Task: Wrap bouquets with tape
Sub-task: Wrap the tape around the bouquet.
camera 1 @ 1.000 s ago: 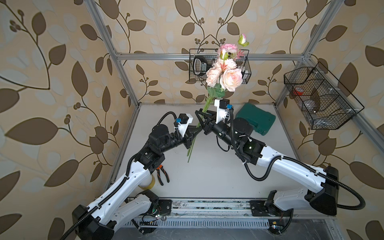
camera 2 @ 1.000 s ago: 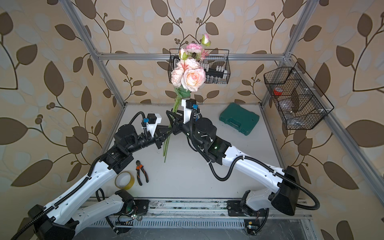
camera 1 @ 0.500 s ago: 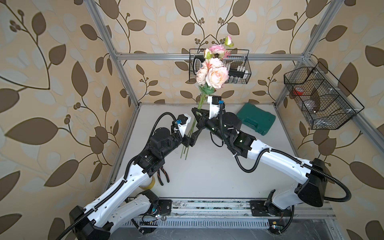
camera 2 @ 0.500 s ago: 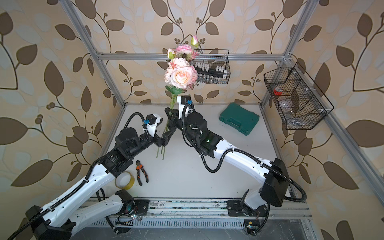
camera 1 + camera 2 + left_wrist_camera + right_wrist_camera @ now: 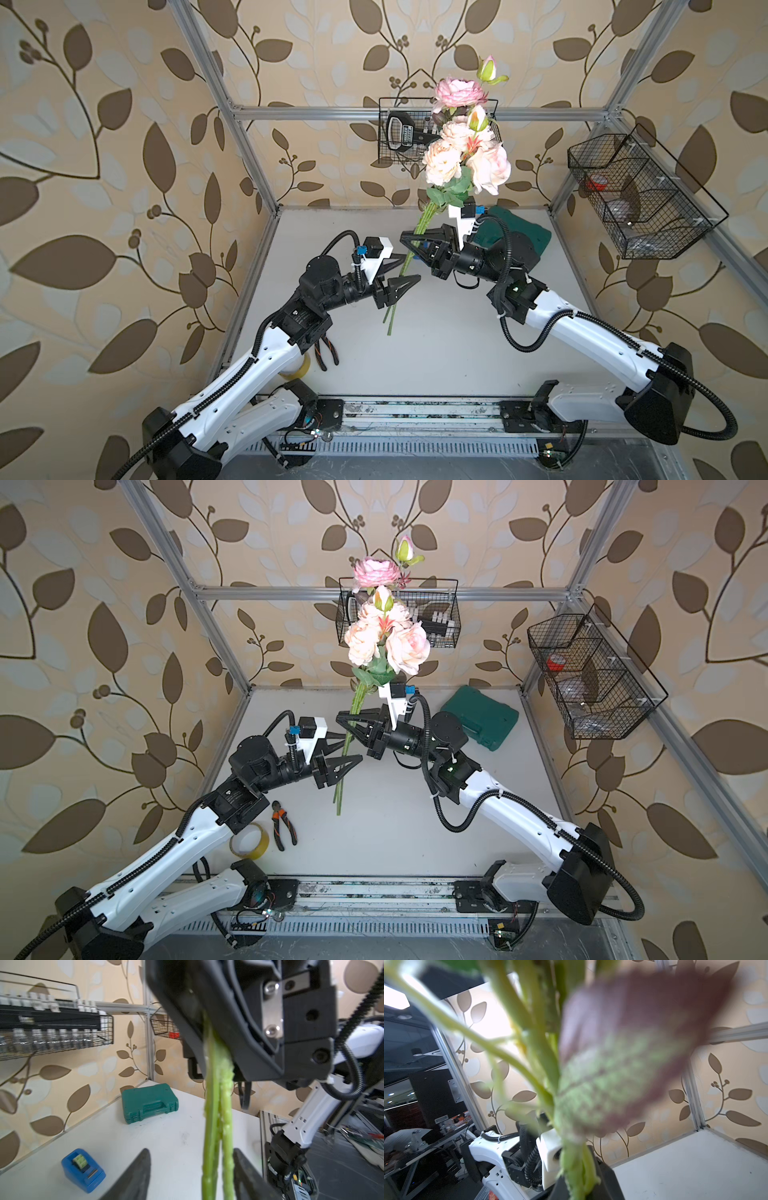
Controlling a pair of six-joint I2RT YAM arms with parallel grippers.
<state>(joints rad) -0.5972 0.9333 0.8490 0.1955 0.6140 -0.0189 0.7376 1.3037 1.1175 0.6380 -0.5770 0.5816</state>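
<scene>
- Gripping the bouquet (image 5: 465,153) low on its green stems (image 5: 225,1105), the right hand (image 5: 412,249) is closed tight just under the leaves.
- Blooms point up and lean toward the back wall. The whole bunch is off the bench (image 5: 436,365), and the stem ends hang free above it.
- The left hand (image 5: 409,269) sits lower on the same stems with its fingers parted, one on each side. In the left wrist view one finger is just beside the stems and the other stands clear, so nothing is clamped.
- The blue tape dispenser (image 5: 83,1169) stands on the bench, apart from the green case (image 5: 149,1102).
- A tape ring (image 5: 249,841) and pliers (image 5: 284,825) lie side by side on the bench by the left arm.
</scene>
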